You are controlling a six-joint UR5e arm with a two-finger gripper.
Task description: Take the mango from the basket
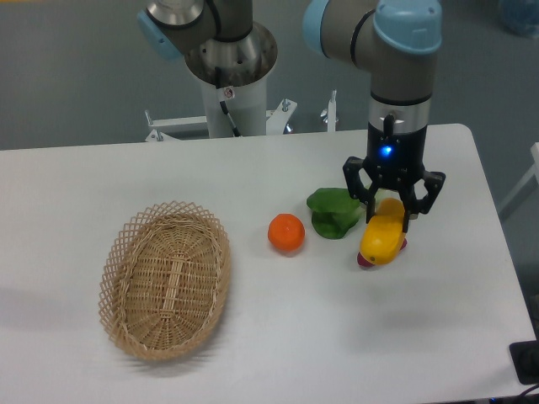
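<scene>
The mango (381, 241), a smooth yellow elongated fruit, is at the right of the table, well away from the basket. My gripper (389, 219) points down at a slant over it, and its fingers close on the mango's upper end. The mango's lower end sits over a small purple-red item (363, 262) that is mostly hidden beneath it. I cannot tell whether the mango touches it. The oval tan wicker basket (112, 278) lies at the left of the table with nothing inside.
A round orange (286, 233) sits mid-table, between the basket and the gripper. A leafy green vegetable (333, 212) lies just left of the gripper, close to its left finger. The table's right edge (497, 252) is near the gripper.
</scene>
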